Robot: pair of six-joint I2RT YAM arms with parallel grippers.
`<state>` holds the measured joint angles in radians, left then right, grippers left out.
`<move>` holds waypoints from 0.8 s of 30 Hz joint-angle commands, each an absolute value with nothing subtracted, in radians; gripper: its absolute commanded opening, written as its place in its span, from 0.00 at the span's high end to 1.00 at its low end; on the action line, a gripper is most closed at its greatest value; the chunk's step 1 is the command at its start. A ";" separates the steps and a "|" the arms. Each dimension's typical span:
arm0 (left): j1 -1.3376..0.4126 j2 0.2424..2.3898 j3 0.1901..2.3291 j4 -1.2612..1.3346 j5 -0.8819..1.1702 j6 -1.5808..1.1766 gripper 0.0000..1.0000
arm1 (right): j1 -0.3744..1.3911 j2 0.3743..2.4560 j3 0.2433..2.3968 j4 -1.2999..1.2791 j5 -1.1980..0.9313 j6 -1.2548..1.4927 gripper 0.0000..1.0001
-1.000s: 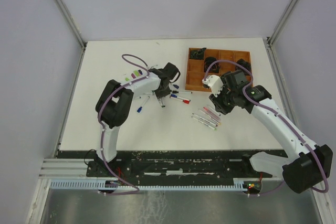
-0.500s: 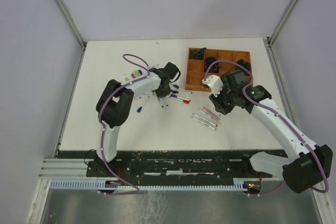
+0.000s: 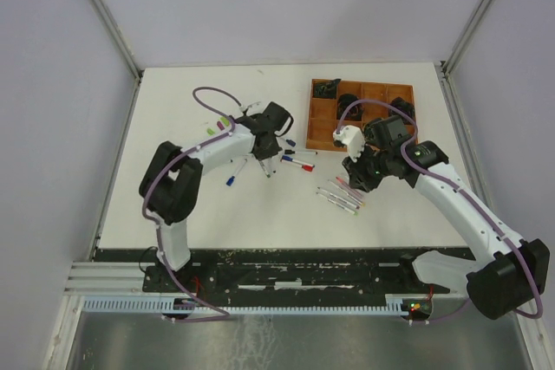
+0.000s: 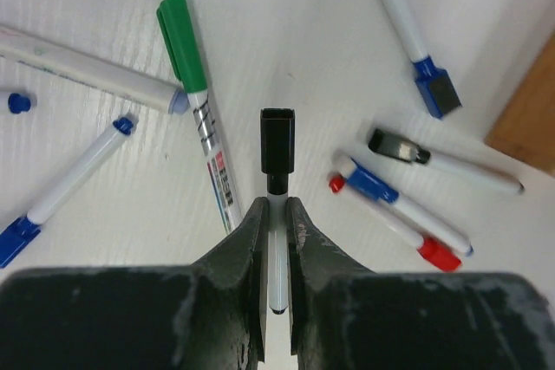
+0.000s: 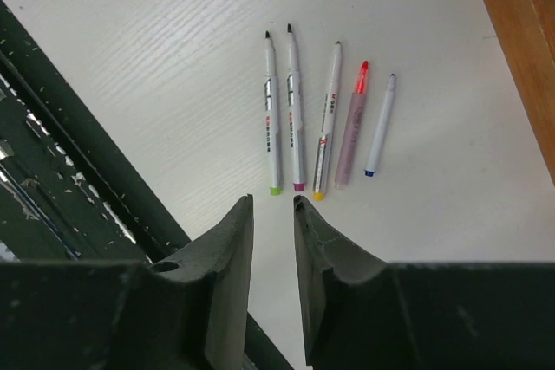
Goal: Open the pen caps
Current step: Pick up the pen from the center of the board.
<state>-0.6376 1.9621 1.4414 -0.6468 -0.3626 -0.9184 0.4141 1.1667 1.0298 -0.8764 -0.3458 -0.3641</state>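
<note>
Our left gripper is clamped on the white barrel of one pen. The pen runs straight out between the fingers, along their own line. Its black cap sits just beyond the fingertips, clear of them and pointing dead ahead, so we judge it can be drawn off along that same axis. We cannot tell whether the pen is lifted or lying on the table. A green-capped pen lies just to the left of these fingertips.

Our right gripper has its fingers a little apart, with nothing between them. Ahead of its tips lies a row of five pens with bare nibs, their long axes roughly in line with the fingers. In the top view this gripper hangs well apart from the black cap. As the free one, we judge it must meet the cap as the left gripper brings the pen across.
</note>
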 commanded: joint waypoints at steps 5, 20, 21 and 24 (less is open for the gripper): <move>-0.718 1.593 1.103 -0.209 -0.239 -0.858 0.97 | 0.411 1.053 0.982 -0.751 -0.601 -0.361 0.65; -1.016 1.189 0.466 0.887 -0.320 -0.842 0.97 | 0.410 0.998 0.871 -0.445 -0.961 -0.094 0.32; -1.036 1.191 0.466 0.912 -0.353 -0.833 0.97 | 0.410 0.997 0.868 -0.440 -0.964 -0.083 0.32; -1.080 1.206 0.464 0.974 -0.415 -0.802 0.97 | 0.409 0.988 0.862 -0.433 -0.963 -0.057 0.32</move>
